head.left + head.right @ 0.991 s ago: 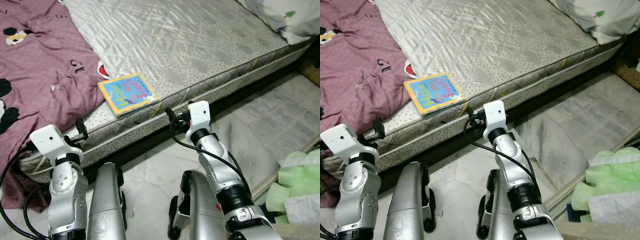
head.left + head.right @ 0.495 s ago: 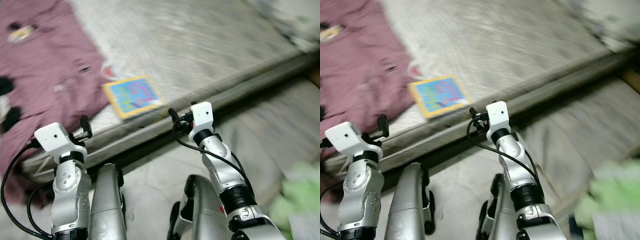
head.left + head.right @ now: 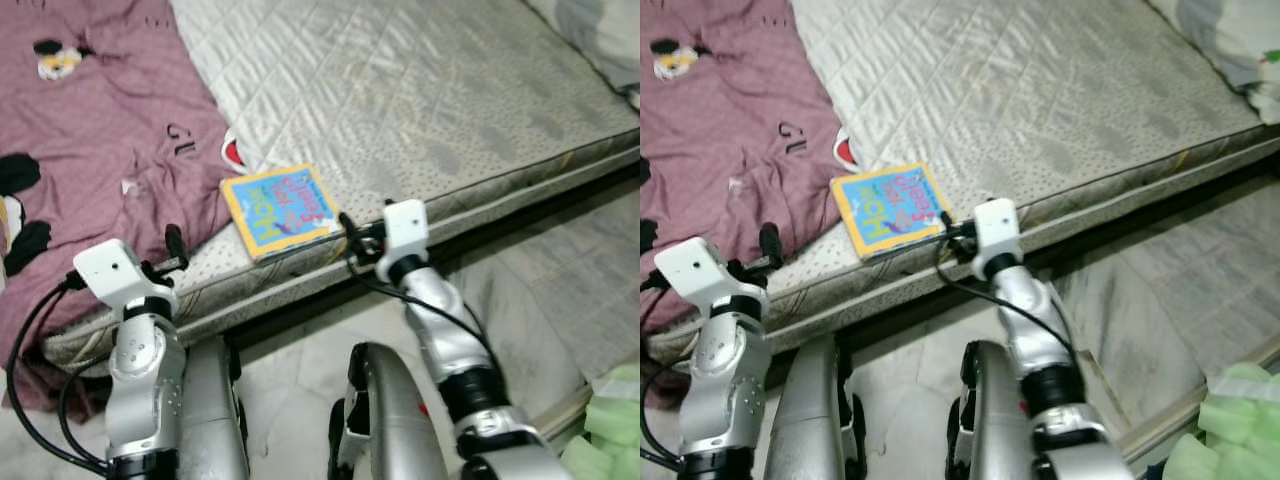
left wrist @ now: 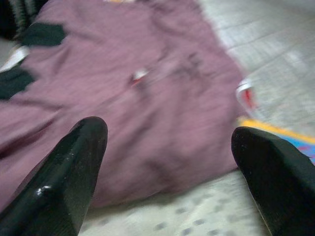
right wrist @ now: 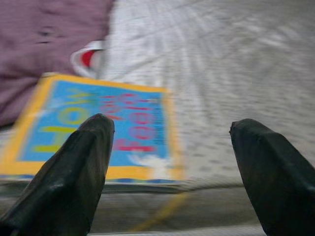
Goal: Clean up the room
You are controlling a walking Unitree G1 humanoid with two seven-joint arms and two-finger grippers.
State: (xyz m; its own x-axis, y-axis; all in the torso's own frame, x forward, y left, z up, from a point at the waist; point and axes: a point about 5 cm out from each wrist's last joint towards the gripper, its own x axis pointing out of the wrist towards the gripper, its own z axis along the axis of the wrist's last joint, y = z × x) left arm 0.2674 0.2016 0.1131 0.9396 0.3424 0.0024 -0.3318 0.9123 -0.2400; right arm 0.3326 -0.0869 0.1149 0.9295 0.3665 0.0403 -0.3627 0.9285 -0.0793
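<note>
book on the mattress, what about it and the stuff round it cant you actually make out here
- Book: title letters too small in the eye views, motion-blurred in the right wrist view, partly behind a pincer finger.
- Purple blanket: cut off by the eye views' left and top edges.
- Pillow: cut by the right eye view's corner.
- Green item: cut by the bottom right corner; unidentifiable.

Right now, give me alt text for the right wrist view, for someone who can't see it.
The right gripper, fingers spread open, points at a blue, yellow-bordered picture book lying near the edge of a grey quilted mattress. A maroon blanket lies beyond the book.
</note>
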